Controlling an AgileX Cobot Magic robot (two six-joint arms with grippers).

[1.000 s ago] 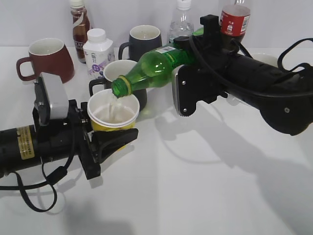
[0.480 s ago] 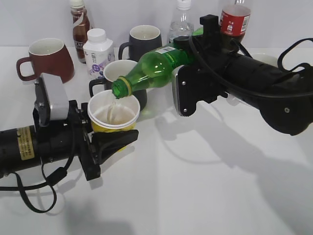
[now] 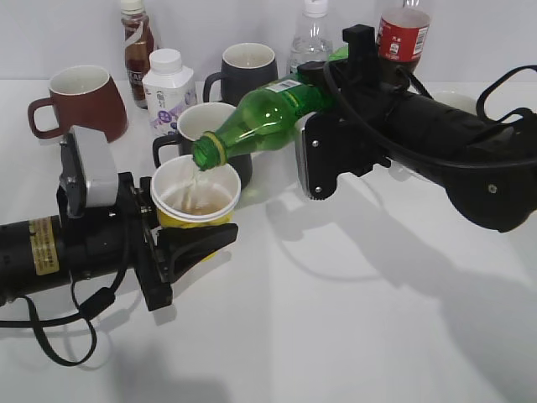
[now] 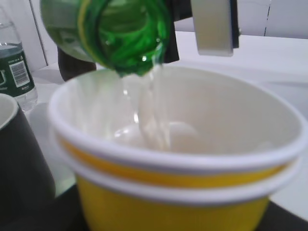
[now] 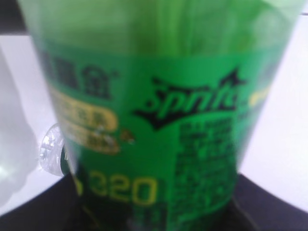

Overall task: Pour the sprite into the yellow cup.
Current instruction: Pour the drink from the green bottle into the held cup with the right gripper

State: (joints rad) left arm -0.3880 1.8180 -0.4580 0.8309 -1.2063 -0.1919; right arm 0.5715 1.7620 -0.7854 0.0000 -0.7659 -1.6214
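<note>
The pour is under way and the level in the yellow cup (image 3: 195, 200) has crept up over the last second: the liquid inside reads fuller and a little darker than before, while the poses of both arms look unchanged. The right gripper (image 3: 323, 126) is clamped around the labelled body of the sprite (image 3: 260, 117), holding the bottle tipped well past level, with its open mouth just above the cup's far rim; in the left wrist view a thin clear stream falls from the green neck (image 4: 127, 33) into the white interior of the cup (image 4: 192, 130). The left gripper (image 3: 189, 239) pinches the cup at its yellow base and keeps it upright, just in front of a black mug (image 3: 205, 126). Judging by the still low level, the task is far from done; the tilt probably needs to hold for now to keep filling the cup without dribbling onto the white table (image 3: 352, 319).
</note>
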